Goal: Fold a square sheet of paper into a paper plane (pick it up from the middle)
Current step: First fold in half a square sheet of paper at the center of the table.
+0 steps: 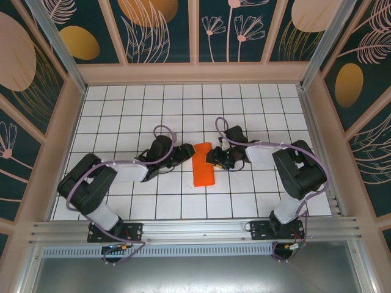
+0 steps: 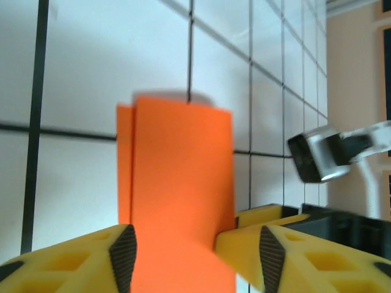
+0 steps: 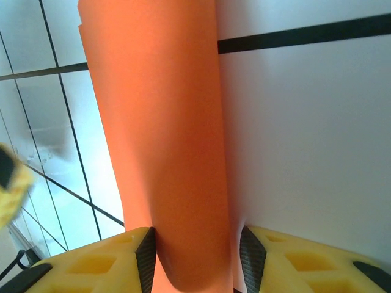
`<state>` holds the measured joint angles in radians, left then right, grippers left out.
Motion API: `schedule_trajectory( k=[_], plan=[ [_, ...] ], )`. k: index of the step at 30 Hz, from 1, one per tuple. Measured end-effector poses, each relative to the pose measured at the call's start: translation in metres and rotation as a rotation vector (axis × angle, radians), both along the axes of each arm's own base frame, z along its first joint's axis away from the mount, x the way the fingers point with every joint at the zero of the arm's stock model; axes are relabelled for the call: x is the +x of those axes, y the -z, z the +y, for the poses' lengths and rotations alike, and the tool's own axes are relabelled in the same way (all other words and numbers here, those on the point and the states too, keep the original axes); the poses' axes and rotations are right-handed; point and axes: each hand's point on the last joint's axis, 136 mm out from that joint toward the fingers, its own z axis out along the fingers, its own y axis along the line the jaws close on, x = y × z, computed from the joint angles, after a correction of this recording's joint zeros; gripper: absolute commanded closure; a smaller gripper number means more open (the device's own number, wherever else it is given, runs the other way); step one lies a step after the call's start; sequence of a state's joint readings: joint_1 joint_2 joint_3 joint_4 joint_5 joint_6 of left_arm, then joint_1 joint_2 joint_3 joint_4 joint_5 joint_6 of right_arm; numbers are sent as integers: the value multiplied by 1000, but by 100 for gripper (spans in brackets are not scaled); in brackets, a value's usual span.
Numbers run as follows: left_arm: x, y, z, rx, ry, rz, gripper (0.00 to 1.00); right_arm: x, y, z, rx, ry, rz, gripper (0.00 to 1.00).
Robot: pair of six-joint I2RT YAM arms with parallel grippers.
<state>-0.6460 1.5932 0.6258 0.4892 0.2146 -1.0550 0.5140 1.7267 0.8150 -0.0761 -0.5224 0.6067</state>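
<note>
The square sheet of paper (image 1: 203,163) is bright orange-red and lies folded into a narrow upright strip on the white tiled table (image 1: 134,116), between both arms. A paper plane is out of view. My left gripper (image 1: 186,152) sits at the strip's left edge. In the left wrist view the paper (image 2: 177,183) lies between its open jaws (image 2: 195,244), with one layer offset along the left side. My right gripper (image 1: 215,160) is at the strip's right edge. There the paper (image 3: 159,122) bulges up between the jaws (image 3: 198,250); the left pad (image 3: 146,256) touches it, the right pad stands slightly apart.
Wooden walls with patterned panels enclose the table on three sides. An aluminium rail (image 1: 195,229) runs along the near edge, where both arm bases are bolted. The right arm's finger and wrist part (image 2: 321,155) sit close beside my left gripper.
</note>
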Motion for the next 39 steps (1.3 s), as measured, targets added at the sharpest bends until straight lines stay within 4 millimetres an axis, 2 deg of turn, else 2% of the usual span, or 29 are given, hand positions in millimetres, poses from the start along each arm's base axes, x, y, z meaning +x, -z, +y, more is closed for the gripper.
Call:
schedule_trajectory(
  k=[2,4,9,14,20,27,31,39],
  plan=[
    [6,-13,6,19,-28,-35,31,0,2,0,-11,-5,11,55],
    [11,-17,13,46,-50,-49,28,-1,3,0,-21,-17,17,55],
    [13,-8,27,132,-80,-47,18,-2,8,0,-66,-51,25,56],
    [13,-2,37,212,-77,-69,2,-2,10,2,-131,-89,17,56],
    [16,-15,41,231,-79,-128,2,-2,12,1,-168,-97,22,56],
    [18,-13,47,259,-106,-131,1,-2,13,1,-177,-98,27,56],
    [22,-9,67,306,-190,-110,2,-3,14,1,-184,-99,39,56],
    [31,-23,106,311,-324,-107,1,-3,16,0,-199,-110,51,57]
  ],
)
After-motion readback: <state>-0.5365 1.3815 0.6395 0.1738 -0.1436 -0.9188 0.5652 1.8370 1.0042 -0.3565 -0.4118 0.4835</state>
